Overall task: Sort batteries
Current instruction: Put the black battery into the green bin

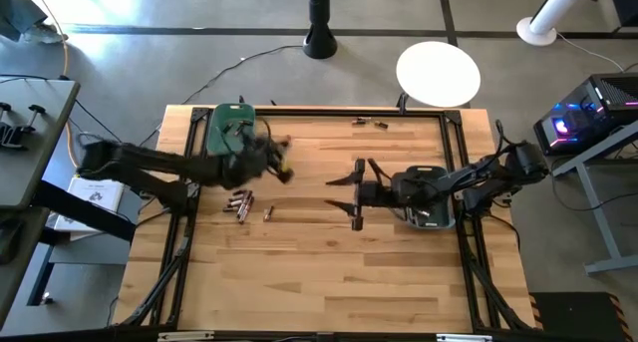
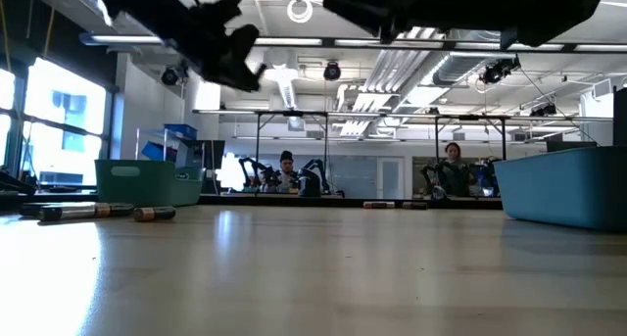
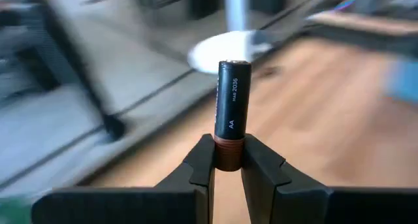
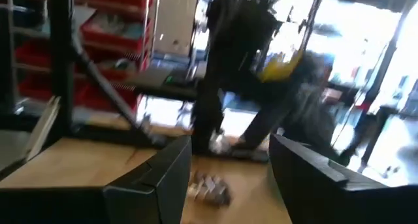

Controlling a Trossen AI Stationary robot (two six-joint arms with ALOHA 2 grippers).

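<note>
My left gripper [image 1: 282, 170] hangs above the table just right of the green bin [image 1: 230, 128], shut on a black AA battery with a copper end [image 3: 233, 100]. Several loose batteries [image 1: 240, 203] lie flat on the wood near it, and they also show in the right wrist view [image 4: 209, 188] and the low view [image 2: 88, 211]. Two more batteries [image 1: 368, 123] lie at the far edge. My right gripper [image 1: 349, 192] is open and raised near the table's middle, left of the blue-grey bin [image 1: 431, 210], touching nothing. My left gripper pinches the battery by its copper end [image 3: 228, 153] between the two fingertips [image 3: 204, 160]. The black body sticks out past the fingertips, in line with the fingers. The battery is lifted clear of the table.
The green bin [image 2: 147, 180] stands at the far left, the blue-grey bin [image 2: 568, 187] at the right. A black frame [image 1: 189, 182] borders the wooden top. Bare wood fills the near half of the table. People sit in the room beyond.
</note>
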